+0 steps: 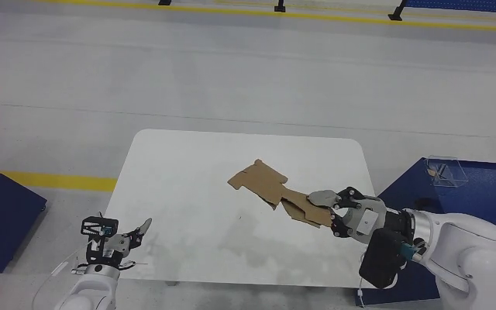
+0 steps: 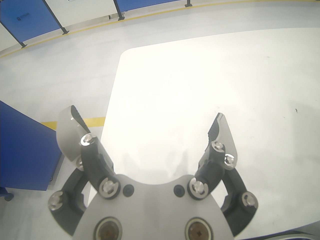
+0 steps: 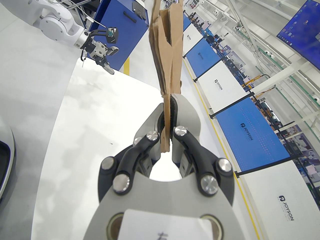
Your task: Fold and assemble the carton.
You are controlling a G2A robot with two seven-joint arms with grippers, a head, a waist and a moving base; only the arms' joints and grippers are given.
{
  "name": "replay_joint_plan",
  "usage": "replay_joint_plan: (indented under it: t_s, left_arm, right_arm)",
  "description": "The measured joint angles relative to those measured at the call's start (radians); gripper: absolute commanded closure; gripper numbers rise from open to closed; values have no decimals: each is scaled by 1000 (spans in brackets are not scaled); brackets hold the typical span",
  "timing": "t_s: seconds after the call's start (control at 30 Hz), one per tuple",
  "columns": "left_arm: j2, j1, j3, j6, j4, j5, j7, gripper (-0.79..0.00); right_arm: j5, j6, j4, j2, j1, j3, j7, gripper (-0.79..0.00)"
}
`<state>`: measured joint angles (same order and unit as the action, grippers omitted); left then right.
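Carton (image 3: 165, 51) end hidden in right hand (image 3: 169, 104)

Logo print on partn panels (image 3: 247, 131); wrist label (image 3: 162, 228) partly cut off.

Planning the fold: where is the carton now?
Top view: the flat carton is over the right half of the table, one end clamped in the right hand.

The carton (image 3: 166, 58) is matt brown cardboard, with rough layered edges where it is cut. The counter (image 1: 186, 178) has a smooth white top with a soft sheen. The left hand (image 2: 147, 116) and the right hand (image 3: 168, 101) have grey satin metal fingers (image 2: 228, 136), black ribbed pads (image 2: 213, 128), black matt plastic links (image 2: 212, 168) and shiny steel screws (image 2: 198, 188).
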<state>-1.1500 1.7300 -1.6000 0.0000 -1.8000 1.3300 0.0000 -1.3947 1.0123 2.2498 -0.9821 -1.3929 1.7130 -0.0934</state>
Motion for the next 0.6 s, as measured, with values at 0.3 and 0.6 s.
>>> replay_joint_plan:
  t_s: [0.3, 0.6]
  left_arm:
    - [0, 0, 0, 0, 0, 0, 0, -785]
    - [0, 0, 0, 0, 0, 0, 0, -785]
  right_arm:
    - [0, 0, 0, 0, 0, 0, 0, 0]
    - [375, -59, -83, 2, -14, 25, 67, 0]
